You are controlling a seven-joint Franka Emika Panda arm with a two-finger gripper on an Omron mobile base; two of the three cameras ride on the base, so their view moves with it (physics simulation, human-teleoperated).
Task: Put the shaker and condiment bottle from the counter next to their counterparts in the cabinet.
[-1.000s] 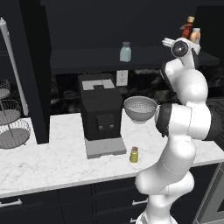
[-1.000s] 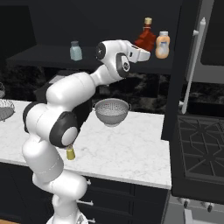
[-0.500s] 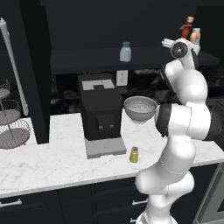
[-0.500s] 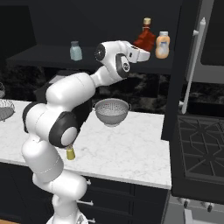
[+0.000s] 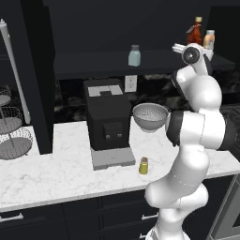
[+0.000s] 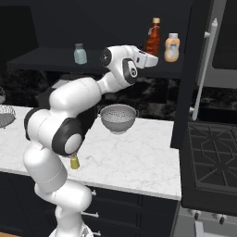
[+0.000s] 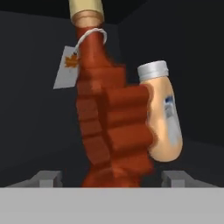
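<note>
Now the condiment bottle [image 7: 111, 127] stands upright on the cabinet [image 5: 93, 63] shelf, its long axis vertical and the tan cap pointing up. It is just beside the orange squeeze bottle [image 6: 171, 46], at the right end of the shelf. In the hand view the gripper [image 7: 111, 177] fingers stand apart on both sides of the bottle base and do not press it. The base views also show the yellow shaker [image 5: 143, 165] upright on the counter [image 5: 56, 173], and the glass shaker [image 5: 134, 55] further left on the shelf.
</note>
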